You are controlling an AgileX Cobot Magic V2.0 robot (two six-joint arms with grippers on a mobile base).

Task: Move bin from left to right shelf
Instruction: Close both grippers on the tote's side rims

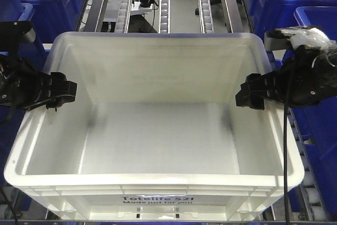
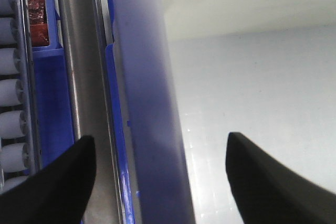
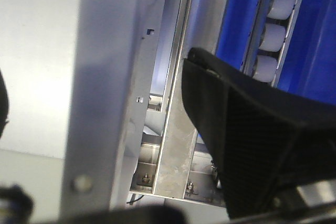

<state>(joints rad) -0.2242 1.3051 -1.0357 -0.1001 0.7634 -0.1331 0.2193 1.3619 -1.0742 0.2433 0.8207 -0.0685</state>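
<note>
The bin [image 1: 158, 146] sits on the roller shelf in the centre of the front view and has nothing inside; its floor and inner walls are bare. Blue bins [image 1: 318, 40] stand just beside it on both sides, and the left wrist view shows something reddish-brown [image 2: 38, 9] in the blue one outside its left wall, too blurred to identify. Behind the bin, roller tracks [image 1: 165, 3] and metal rails run away from the camera. A metal rail [image 2: 79, 77] lies between the bin's left wall and a row of white rollers [image 2: 11, 93]. The left gripper [image 1: 67, 92] is at the bin's left wall with its fingers [image 2: 58, 182] spread, one on each side of the wall. The right gripper [image 1: 245, 94] is at the right wall, likewise spread across it. The printed front faces the camera; the long axis appears to run side to side, from one gripper to the other.
</note>
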